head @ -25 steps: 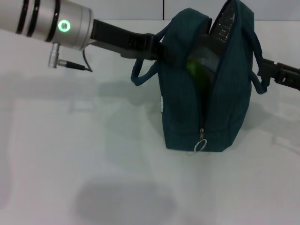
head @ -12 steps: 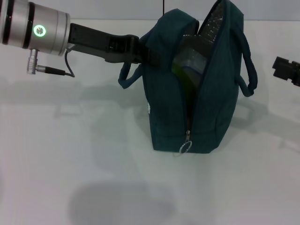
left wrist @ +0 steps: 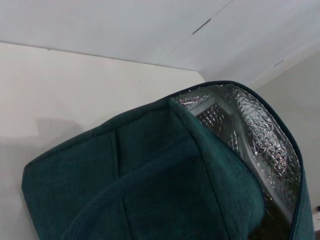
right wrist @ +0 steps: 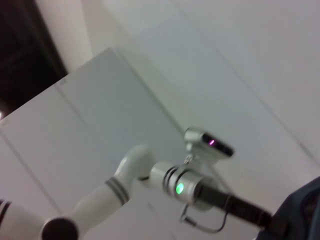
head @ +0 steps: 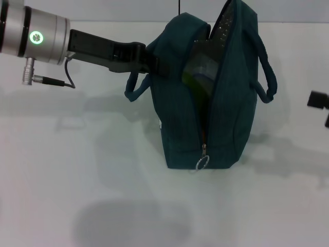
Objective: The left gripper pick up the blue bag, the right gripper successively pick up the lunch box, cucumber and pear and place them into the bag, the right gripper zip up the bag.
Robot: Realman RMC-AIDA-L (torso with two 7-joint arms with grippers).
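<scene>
Here, blue bag [head: 211, 103] upright on white surface [head: 77, 175], zipper mouth gaping, silver quilted lining [left wrist: 260, 145] showing inside. Green item and clear-lidded box [head: 198, 69] visible in mouth, partly hidden. Zipper pull ring [head: 202, 162] hangs low at front seam. Left pincer [head: 154, 64] pinching bag's upper edge beside left handle loop [head: 134, 90]. Right pincer [head: 320, 102] at far right edge, well apart from bag; spread wide.

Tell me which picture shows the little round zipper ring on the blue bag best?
The head view: the silver zipper ring hangs low on the dark blue fabric bag, in plain sight. The left wrist view shows only the bag's top and silver lining; the right wrist view catches just a bag corner.
</scene>
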